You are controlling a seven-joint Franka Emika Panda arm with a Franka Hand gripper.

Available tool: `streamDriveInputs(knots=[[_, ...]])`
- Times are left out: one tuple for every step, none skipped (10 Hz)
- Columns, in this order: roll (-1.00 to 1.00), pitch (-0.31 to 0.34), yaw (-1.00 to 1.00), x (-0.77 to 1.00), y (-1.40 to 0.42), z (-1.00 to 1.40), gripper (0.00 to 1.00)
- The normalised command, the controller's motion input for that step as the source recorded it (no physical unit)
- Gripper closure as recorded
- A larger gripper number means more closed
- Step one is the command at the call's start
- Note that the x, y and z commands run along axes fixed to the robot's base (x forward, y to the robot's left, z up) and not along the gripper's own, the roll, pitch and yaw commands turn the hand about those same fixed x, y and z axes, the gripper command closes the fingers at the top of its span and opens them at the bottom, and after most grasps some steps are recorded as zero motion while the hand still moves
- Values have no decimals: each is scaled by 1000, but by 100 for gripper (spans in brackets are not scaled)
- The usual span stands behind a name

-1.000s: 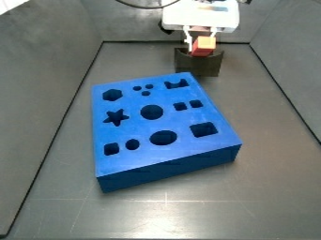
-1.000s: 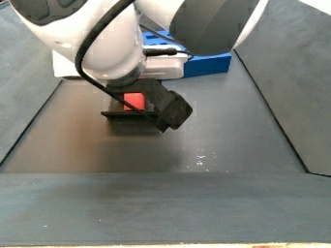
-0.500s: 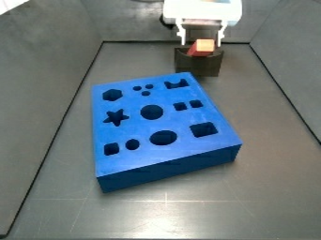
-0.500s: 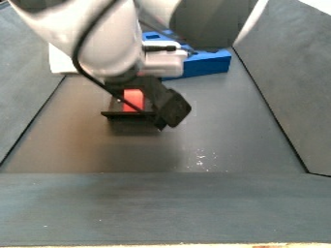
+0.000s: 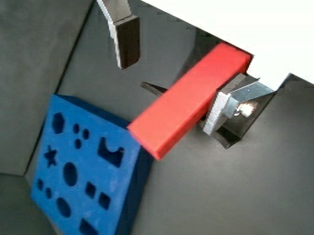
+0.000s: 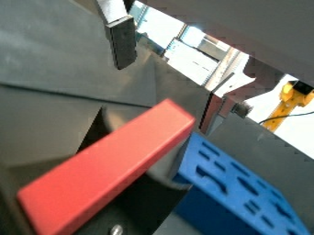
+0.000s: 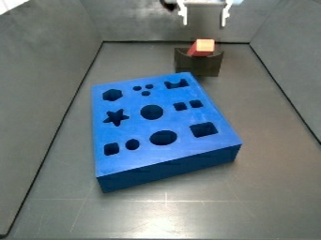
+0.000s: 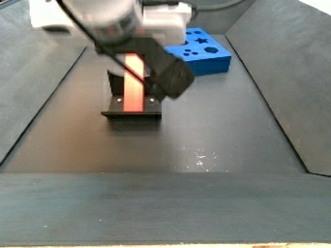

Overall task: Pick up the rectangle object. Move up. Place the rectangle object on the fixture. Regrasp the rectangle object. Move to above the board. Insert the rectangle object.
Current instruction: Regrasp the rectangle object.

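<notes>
The red-orange rectangle object [image 7: 201,47] rests in the notch of the dark fixture [image 7: 201,64] at the far end of the floor. It also shows in a side view [image 8: 135,82], standing out of the fixture [image 8: 134,107]. My gripper [image 7: 206,12] is open and above the bar, not holding it. In both wrist views the bar [image 5: 190,92] [image 6: 110,165] lies between the spread fingers [image 5: 123,37] [image 6: 120,41], with a clear gap on one side. The blue board [image 7: 160,117] lies in the middle of the floor.
Dark sloped walls border the floor on both sides [image 7: 75,94]. The board also shows in both wrist views [image 5: 80,165] [image 6: 240,188] and behind the arm in a side view [image 8: 203,50]. Bare dark floor [image 8: 195,155] lies in front of the fixture.
My gripper has let go of the rectangle object and moved up away from it. The bar stays on the fixture.
</notes>
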Motion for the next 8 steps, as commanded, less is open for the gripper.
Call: streamDriveInputs(knots=[[42, 38, -2, -34, 1, 406, 0], [39, 44, -2, -34, 3, 294, 0], [1000, 68, 32, 16, -1000, 879, 0], [1000, 68, 32, 18, -1000, 855, 0], [1000, 58, 30, -14, -1000, 825, 0], [1000, 52, 29, -50, -1000, 778, 0], [1000, 45, 28, -75, -929, 618, 0], [1000, 42, 28, -74, -823, 475, 0]])
